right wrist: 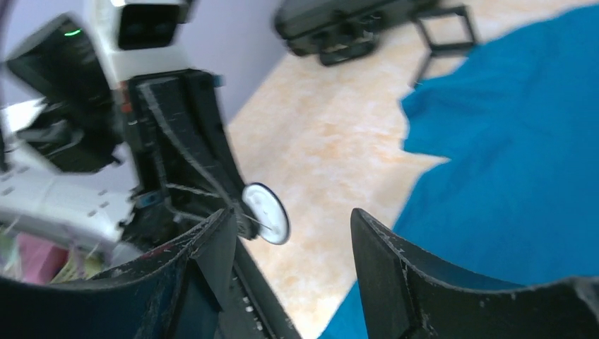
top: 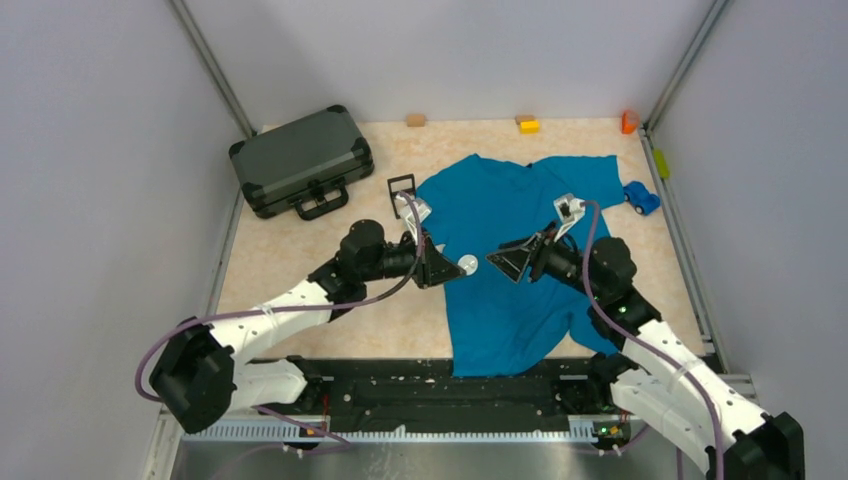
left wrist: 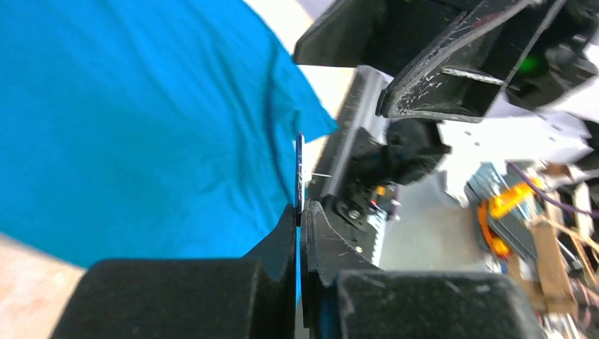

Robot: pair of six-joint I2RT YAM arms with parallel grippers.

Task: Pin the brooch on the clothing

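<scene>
Brooch point(top: 467, 264) sits clamped in left end effector point(top: 449, 269) fingertips.

Left wrist view: the brooch point(left wrist: 299, 169) shows edge-on only, so neither face can be read. The left pincer point(left wrist: 302, 212) is cut off by the bottom edge. Right wrist view: the case point(right wrist: 346, 28) is cut by the top edge and blurred; the black frame point(right wrist: 443, 32) is blurred too. Top view: the brooch is too small for detail, and the right pincer point(top: 497, 258) covers part of the clothing point(top: 500, 310)
</scene>
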